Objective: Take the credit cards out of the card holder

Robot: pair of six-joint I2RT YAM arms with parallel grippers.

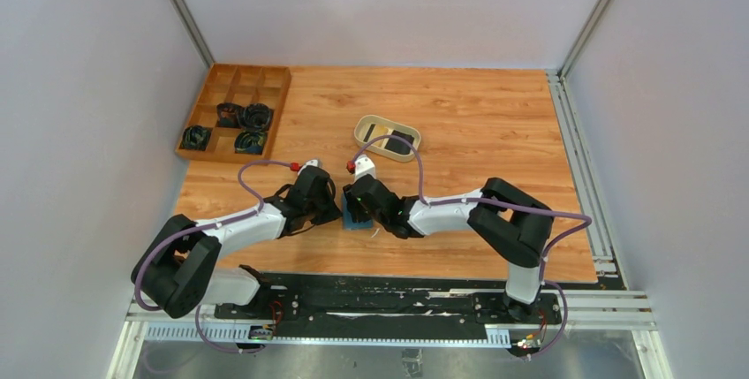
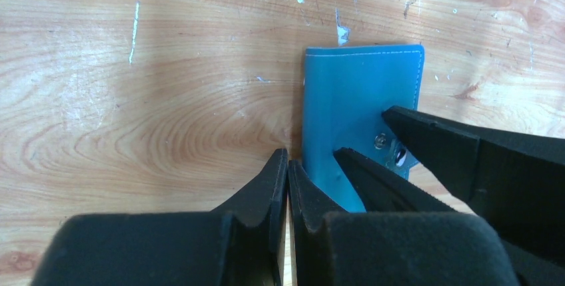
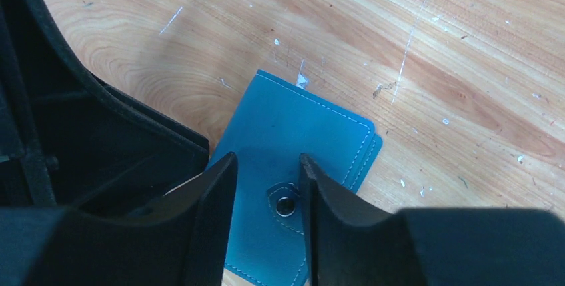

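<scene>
The teal-blue card holder (image 1: 356, 218) lies folded shut on the wooden table between my two grippers. In the left wrist view the card holder (image 2: 360, 93) is just right of my left gripper (image 2: 287, 163), which is shut with nothing between its fingers, its tips at the holder's left edge. In the right wrist view my right gripper (image 3: 266, 173) is open, its fingers straddling the snap tab (image 3: 286, 203) on the card holder (image 3: 300, 126). No credit card shows at the holder. A flat black piece (image 1: 402, 142) lies in the beige dish.
The beige oval dish (image 1: 366, 123) sits behind the grippers at mid-table. A brown wooden compartment tray (image 1: 252, 79) with dark coiled items stands at the back left. My left gripper (image 1: 331, 211) and right gripper (image 1: 360, 202) are nearly touching.
</scene>
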